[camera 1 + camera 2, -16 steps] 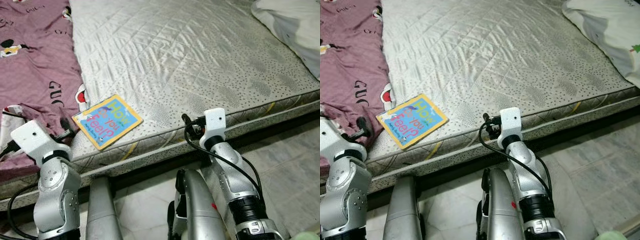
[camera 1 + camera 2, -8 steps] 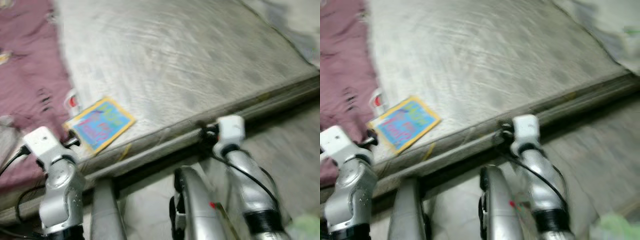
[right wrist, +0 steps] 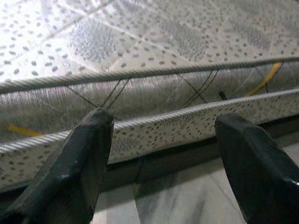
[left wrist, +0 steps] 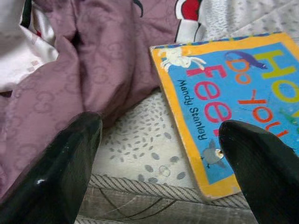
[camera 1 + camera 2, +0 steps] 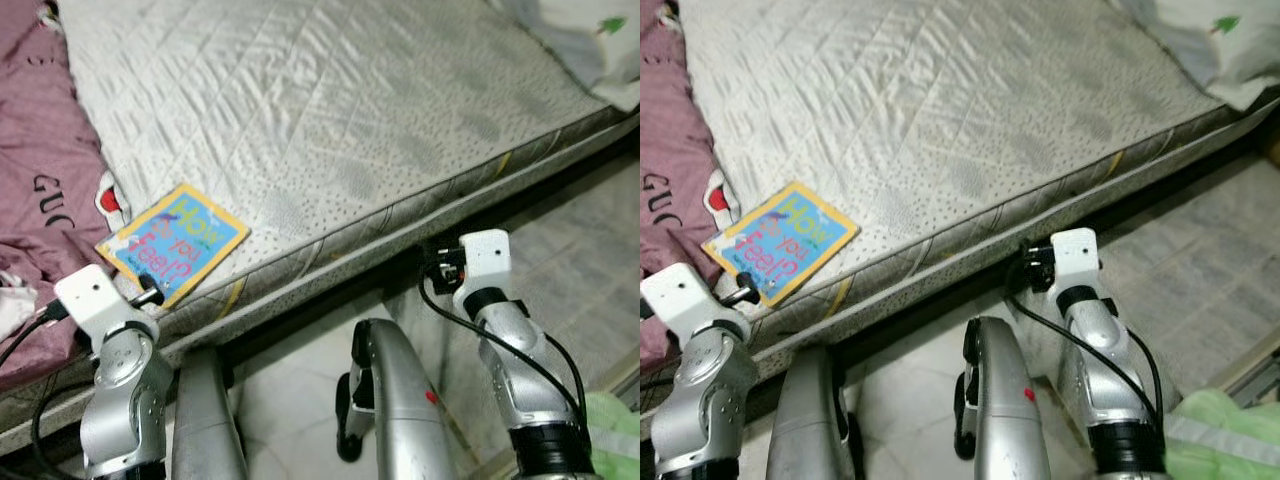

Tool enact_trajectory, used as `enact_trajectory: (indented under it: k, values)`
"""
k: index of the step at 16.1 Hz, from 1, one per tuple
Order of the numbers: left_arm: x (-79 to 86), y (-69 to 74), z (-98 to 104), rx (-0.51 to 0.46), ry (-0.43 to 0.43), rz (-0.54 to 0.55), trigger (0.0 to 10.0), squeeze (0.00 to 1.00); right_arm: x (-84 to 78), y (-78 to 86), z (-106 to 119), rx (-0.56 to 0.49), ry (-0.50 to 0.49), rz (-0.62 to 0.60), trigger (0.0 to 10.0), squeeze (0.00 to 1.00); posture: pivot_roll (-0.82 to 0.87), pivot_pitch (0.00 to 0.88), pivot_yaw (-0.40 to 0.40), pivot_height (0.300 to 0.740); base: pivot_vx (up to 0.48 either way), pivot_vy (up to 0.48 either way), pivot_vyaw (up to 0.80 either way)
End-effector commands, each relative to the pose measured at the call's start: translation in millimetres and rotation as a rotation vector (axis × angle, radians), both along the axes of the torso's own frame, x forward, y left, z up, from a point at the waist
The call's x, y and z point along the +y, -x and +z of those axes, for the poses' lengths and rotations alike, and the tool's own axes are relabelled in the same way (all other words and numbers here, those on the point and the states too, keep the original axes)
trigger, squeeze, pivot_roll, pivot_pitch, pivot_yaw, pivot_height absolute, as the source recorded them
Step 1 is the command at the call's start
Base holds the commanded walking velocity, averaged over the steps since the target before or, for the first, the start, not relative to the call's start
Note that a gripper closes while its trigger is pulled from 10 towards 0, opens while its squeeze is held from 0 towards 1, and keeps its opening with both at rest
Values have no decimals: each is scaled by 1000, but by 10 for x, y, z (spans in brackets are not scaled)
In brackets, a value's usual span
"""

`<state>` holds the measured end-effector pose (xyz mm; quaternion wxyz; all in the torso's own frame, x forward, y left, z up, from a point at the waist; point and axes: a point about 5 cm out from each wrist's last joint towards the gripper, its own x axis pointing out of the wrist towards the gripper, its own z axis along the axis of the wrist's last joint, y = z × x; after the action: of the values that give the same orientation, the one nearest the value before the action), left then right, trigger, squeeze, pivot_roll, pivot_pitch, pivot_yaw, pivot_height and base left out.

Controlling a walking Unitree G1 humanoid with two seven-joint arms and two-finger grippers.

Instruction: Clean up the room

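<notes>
Left eye view: I'm looking down at a quilted grey mattress point(image 5: 330, 110) with a dotted, piped edge. A children's board book point(image 5: 173, 243), blue cover with a yellow border and bright lettering, lies flat near the mattress's front edge. Just beside it, towards my left, a mauve printed quilt point(image 5: 45, 210) is bunched in soft folds, one corner nearly touching the book. A white pillow point(image 5: 585, 40) sits at the far right corner. Below the bed is pale tiled floor point(image 5: 590, 240), and something light green point(image 5: 615, 435) shows at the lower right. My left gripper point(image 5: 150, 296) sits at the mattress edge, just short of the book; my right gripper point(image 5: 437, 268) hangs over the dark gap under the bed.

Left wrist view: the two black fingers point(image 4: 51, 179) stand wide apart with nothing between them. One fingertip is close to the book's worn lower corner, the other is by the quilt's folds. I can read "Mandy Stanley" on the cover.

Right wrist view: these fingers point(image 3: 77, 172) are spread apart too, holding nothing, facing the mattress's glossy corded side band with the tiles below.
</notes>
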<state>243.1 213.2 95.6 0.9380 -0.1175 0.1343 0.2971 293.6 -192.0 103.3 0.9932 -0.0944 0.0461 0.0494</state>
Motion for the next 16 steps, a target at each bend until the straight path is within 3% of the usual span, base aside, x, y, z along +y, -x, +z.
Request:
enact_trajectory:
  k: [1, 3, 5, 7, 10, 13, 16]
  values:
    - [-90, 49, -53, 13, 37, 20, 10000, 0, -41, 12, -5, 7, 8, -18, 10000, 0, 22, 314, -8, 543, 0, 0, 0]
    - [-43, 43, -82, -3, 46, 22, 10000, 0, -93, 35, -6, 9, 15, -38, 10000, 0, 11, 316, -14, 543, 0, 0, 0]
    - [-43, -117, -27, -49, 15, -56, 10000, 0, -90, 74, 6, 4, 22, -38, 10000, 0, -6, 326, -17, 543, 0, 0, 0]
    - [32, -196, -83, -64, 39, -33, 10000, 0, -111, 101, 25, -1, 22, -48, 10000, 0, -12, 327, 0, 543, 0, 0, 0]
    - [-42, -279, -2, -77, 10, -74, 10000, 0, -132, 5, 74, -30, -4, -62, 10000, 0, 28, 293, 16, 543, 0, 0, 0]
    - [-50, -386, 79, -119, -11, -105, 10000, 0, 16, -172, 97, -53, -18, -38, 10000, 0, 42, 250, 6, 543, 0, 0, 0]
    - [47, -303, -61, -105, -12, -83, 10000, 0, 126, -219, 220, -95, 18, 10, 10000, 0, 13, 221, -9, 543, 0, 0, 267]
